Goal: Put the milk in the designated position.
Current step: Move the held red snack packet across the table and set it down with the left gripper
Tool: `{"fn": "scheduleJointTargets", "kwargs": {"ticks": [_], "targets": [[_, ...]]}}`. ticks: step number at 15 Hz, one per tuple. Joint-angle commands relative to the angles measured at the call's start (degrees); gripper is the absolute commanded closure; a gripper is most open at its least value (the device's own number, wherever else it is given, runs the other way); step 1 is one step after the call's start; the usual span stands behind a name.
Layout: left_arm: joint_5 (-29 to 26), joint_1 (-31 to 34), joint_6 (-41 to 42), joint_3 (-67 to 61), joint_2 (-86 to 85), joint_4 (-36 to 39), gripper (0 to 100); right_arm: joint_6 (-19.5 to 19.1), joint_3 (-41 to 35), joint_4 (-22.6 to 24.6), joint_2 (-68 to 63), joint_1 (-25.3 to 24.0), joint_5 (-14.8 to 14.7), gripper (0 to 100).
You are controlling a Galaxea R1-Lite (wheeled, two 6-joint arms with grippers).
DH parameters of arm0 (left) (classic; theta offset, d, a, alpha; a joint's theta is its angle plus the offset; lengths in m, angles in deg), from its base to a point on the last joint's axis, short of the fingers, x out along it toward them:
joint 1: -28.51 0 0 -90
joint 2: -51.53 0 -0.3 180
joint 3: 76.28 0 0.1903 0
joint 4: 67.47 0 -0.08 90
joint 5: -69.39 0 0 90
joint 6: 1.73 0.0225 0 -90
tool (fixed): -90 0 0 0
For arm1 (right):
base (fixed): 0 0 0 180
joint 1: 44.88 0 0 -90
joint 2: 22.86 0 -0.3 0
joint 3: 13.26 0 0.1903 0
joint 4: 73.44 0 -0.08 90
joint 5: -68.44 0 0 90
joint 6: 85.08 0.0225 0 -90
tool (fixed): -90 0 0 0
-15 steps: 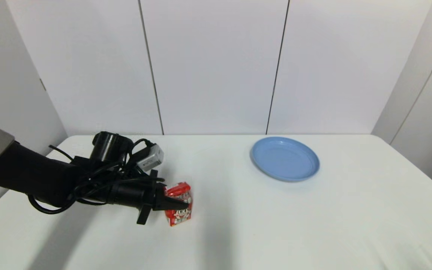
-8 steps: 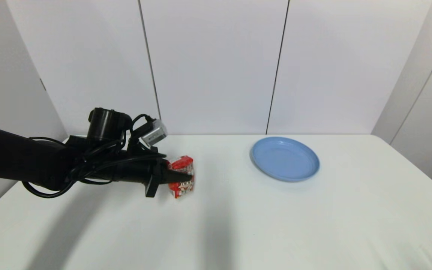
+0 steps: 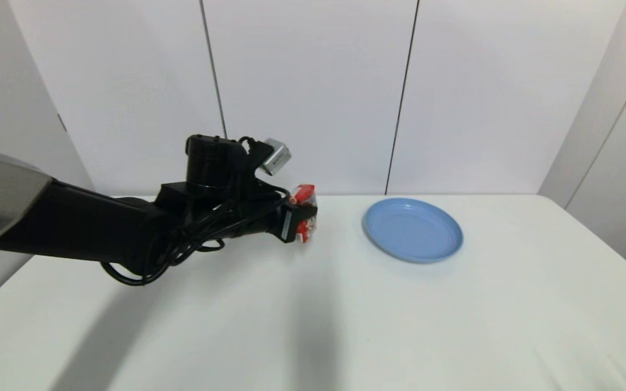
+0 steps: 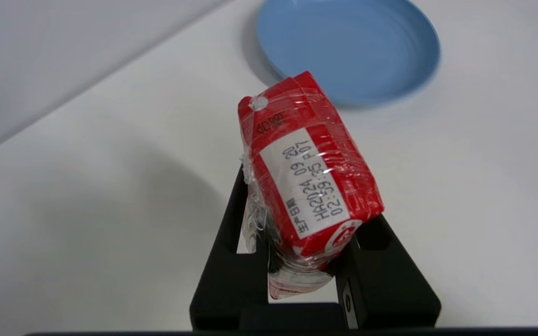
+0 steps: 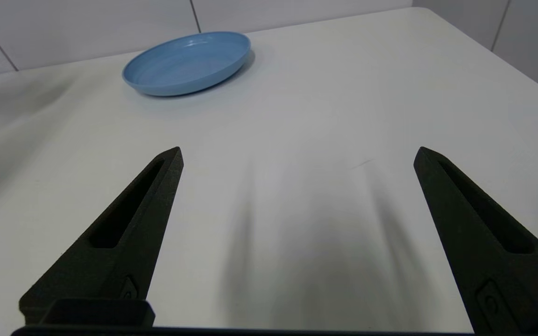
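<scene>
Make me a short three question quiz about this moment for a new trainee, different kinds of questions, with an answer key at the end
1. True or false: the milk rests on the blue plate.
2. Which gripper holds the milk? A) left gripper B) right gripper C) neither
3. Fill in: the right gripper is ____, holding nothing above the white table.

Key:
1. False; it is held in the air, short of the plate.
2. A
3. open
</scene>
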Motion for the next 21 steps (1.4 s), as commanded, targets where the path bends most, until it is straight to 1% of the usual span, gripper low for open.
{"fn": "scheduleJointTargets", "kwargs": {"ticks": [1,4,5,7,9,13,19,20,21], "targets": [[9.8,-4.5,-5.2,6.1,7.6,2.7,100,0.0,0.0,0.0,-0.1,0.0,0.0,0],[10.9,-4.8,-5.3,14.6,15.1,3.8,100,0.0,0.0,0.0,-0.1,0.0,0.0,0],[12.6,-4.8,-5.4,17.1,17.0,3.7,100,0.0,0.0,0.0,-0.1,0.0,0.0,0],[19.5,-4.8,-6.0,20.4,20.6,3.6,100,0.0,0.0,0.0,-0.1,0.0,0.0,0],[23.7,-4.8,-8.3,24.1,24.5,3.7,100,0.0,0.0,0.0,-0.1,0.0,0.0,0],[24.1,-4.8,-10.2,27.7,28.5,3.4,100,0.0,0.0,0.0,-0.1,0.0,0.0,0],[24.1,-6.2,-12.0,28.2,30.1,3.6,100,0.0,0.0,0.0,-0.1,0.0,0.0,0],[24.1,-6.3,-12.1,28.2,30.4,3.8,0,0.0,0.0,0.0,-0.1,0.0,0.0,0],[24.2,-6.3,-12.0,28.2,30.4,3.7,0,0.0,0.0,0.0,-0.1,0.0,0.0,0]]}}
